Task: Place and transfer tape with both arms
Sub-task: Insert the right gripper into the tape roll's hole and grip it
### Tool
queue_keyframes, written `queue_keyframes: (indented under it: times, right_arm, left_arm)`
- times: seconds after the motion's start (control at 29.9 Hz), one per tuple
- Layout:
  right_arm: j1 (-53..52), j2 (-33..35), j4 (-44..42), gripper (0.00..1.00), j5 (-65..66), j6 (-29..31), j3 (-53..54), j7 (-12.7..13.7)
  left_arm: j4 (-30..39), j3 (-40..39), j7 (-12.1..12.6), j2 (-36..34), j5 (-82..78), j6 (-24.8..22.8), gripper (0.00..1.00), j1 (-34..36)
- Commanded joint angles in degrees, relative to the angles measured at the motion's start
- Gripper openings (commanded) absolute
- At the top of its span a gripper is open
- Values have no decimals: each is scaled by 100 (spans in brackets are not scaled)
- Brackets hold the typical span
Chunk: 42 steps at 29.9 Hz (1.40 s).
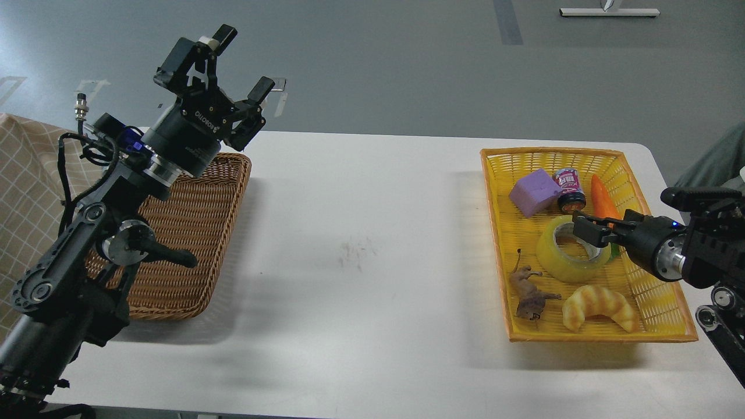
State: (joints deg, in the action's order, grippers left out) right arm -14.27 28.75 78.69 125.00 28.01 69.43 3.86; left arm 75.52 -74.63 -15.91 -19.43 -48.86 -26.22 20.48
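Note:
The tape (560, 263), a glossy yellow roll with a grey-white core, lies flat in the yellow basket (550, 152) at the right of the table. My right gripper (589, 230) reaches in from the right and hovers over the roll's right rim, covering part of the core. It is dark and seen from the side, its fingers pointing left. My left gripper (238, 65) is raised high above the far corner of the brown wicker basket (192, 233) at the left, open and empty.
In the yellow basket around the tape lie a purple block (534, 192), a small jar (569, 189), a toy carrot (602, 201), a croissant toy (598, 307) and a brown toy animal (528, 294). The white table (361, 262) lies between the baskets.

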Motion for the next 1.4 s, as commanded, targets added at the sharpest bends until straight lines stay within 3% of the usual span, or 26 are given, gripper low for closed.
queue_keyframes:
  times: [0.0,0.33,0.64,0.84,1.37]
  right_arm:
    - [3,-19,-73,98,0,-1,-9,1]
    - [-24,-177,-670,95,0,-32,-52,19]
    - [-138,-265,-864,75,0,-155,-202,27]
    - [-182,-282,-864,67,0,-155,-211,27]
    - [-182,-274,-846,67,0,-129,-211,10]
  left_arm:
    - [-3,-16,-9,-8,-1,-6,98,8]
    - [-3,-7,0,0,-1,-6,98,-35]
    - [-3,-16,0,0,-1,3,98,-35]
    - [-3,-25,0,0,8,3,98,-44]
    - [-3,-16,0,-8,-1,38,98,-36]
